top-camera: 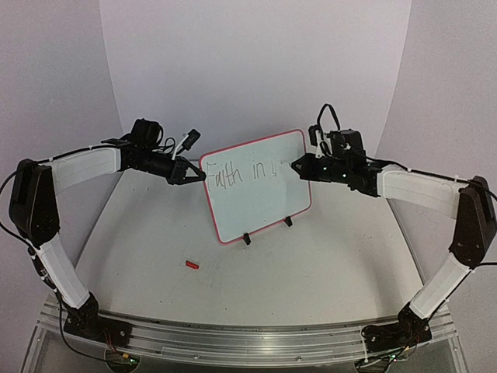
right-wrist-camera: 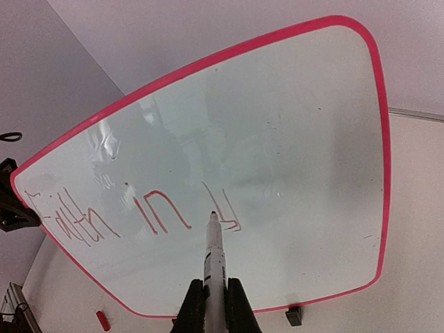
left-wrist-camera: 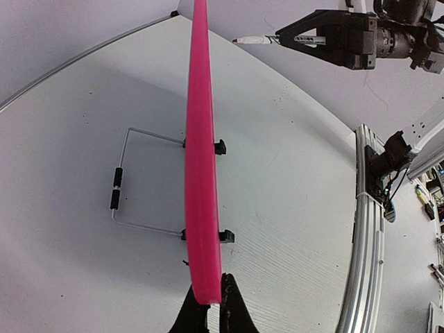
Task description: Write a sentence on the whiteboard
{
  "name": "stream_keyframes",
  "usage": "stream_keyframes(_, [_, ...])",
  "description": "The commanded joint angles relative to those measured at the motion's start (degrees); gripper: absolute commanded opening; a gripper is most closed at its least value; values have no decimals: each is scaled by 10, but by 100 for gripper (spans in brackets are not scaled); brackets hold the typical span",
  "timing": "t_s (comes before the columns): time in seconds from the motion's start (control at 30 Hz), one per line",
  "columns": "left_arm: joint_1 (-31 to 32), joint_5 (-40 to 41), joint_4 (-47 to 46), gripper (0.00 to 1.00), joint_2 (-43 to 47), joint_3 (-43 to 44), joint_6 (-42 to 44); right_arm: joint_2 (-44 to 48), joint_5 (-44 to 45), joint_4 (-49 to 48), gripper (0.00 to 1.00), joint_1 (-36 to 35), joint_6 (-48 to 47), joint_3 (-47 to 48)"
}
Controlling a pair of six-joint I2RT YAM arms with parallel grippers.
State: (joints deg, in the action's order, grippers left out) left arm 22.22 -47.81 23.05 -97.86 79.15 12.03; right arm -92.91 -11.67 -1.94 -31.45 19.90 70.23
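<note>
Right gripper point(right-wrist-camera: 215, 295) clamps the marker point(right-wrist-camera: 214, 253), tip just off the whiteboard point(right-wrist-camera: 291, 125) at the end of the sentence point(right-wrist-camera: 125, 218). Left gripper point(left-wrist-camera: 212, 304) pinches its left rim.

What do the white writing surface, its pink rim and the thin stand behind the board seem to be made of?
White writing surface of the small whiteboard: glossy coated panel, it shows reflections. Red-pink rounded rim: probably smooth plastic, evenly coloured. Thin bent stand: likely silvery metal wire.
</note>
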Motion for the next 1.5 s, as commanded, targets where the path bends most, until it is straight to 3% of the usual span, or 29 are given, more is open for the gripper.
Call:
stream_keyframes(0.0, [17, 1, 42, 0, -4, 5, 19, -15, -8, -5, 0, 12, -5, 16])
stream_keyframes(0.87, [18, 4, 44, 0, -6, 5, 21, -77, -21, -33, 0, 20, -6, 64])
stream_keyframes(1.13, [17, 4, 43, 0, -7, 6, 22, -75, -52, -32, 0, 20, -15, 41])
stream_keyframes(1.47, [18, 4, 45, 0, -6, 6, 21, -62, -10, -16, 0, 20, -9, 12])
